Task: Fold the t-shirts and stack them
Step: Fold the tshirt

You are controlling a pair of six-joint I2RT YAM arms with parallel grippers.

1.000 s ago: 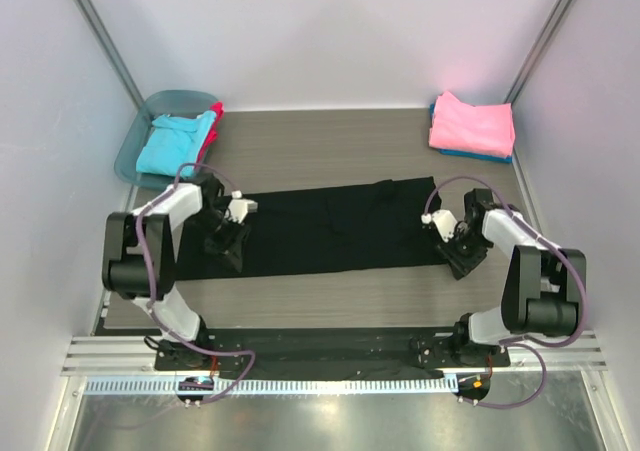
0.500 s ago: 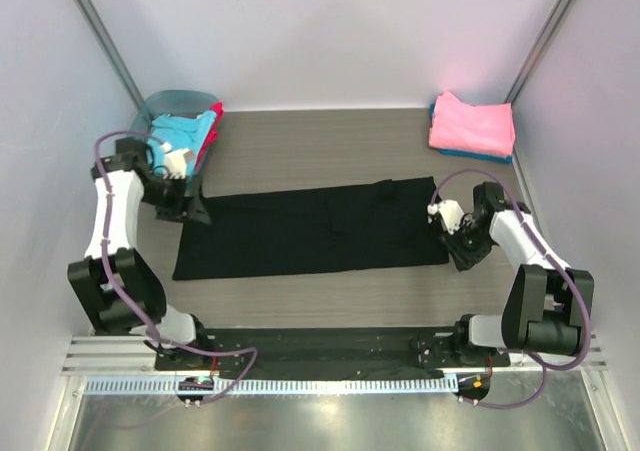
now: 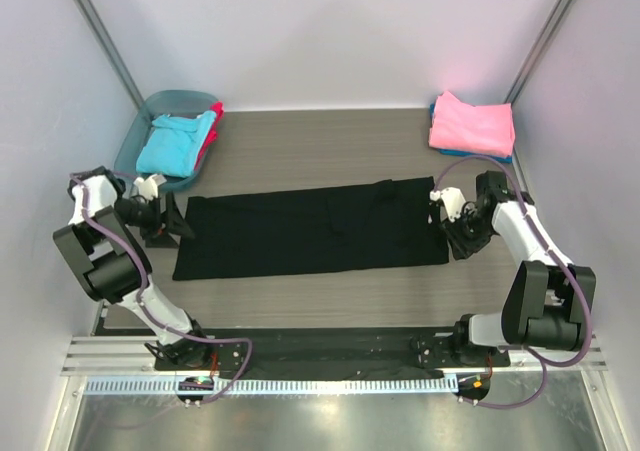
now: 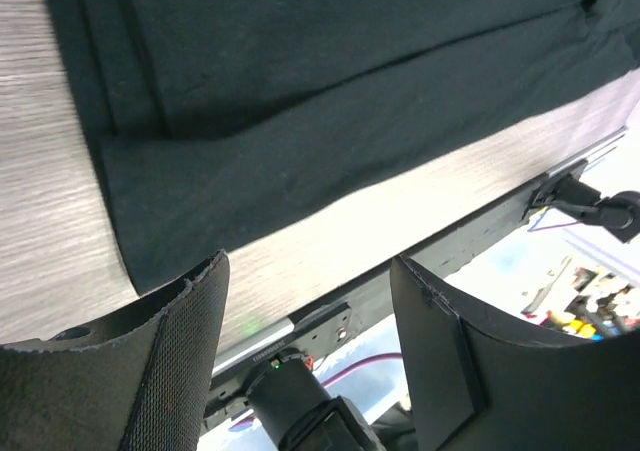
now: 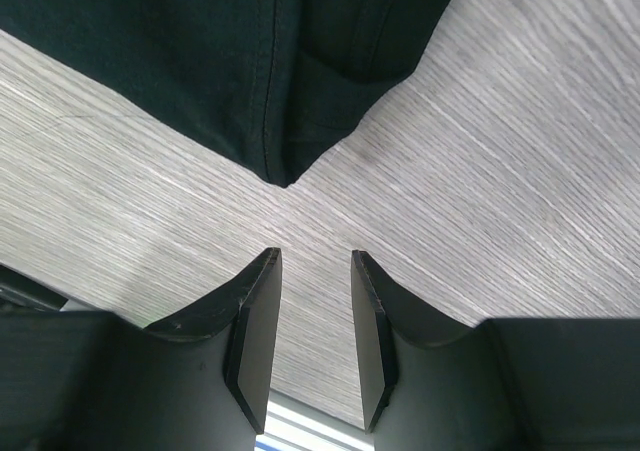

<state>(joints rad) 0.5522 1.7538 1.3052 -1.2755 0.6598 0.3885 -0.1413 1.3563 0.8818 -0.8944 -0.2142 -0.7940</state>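
Left arm is pulling back off the black t-shirt [image 3: 310,229], left gripper [image 4: 308,271] hanging wide open just beside its left end. Right gripper [image 5: 312,259] is hovering narrowly parted, empty, off the right corner. Shirt is lying as a long strip between them; crosswise fold probably coming, needing corner regrasps.
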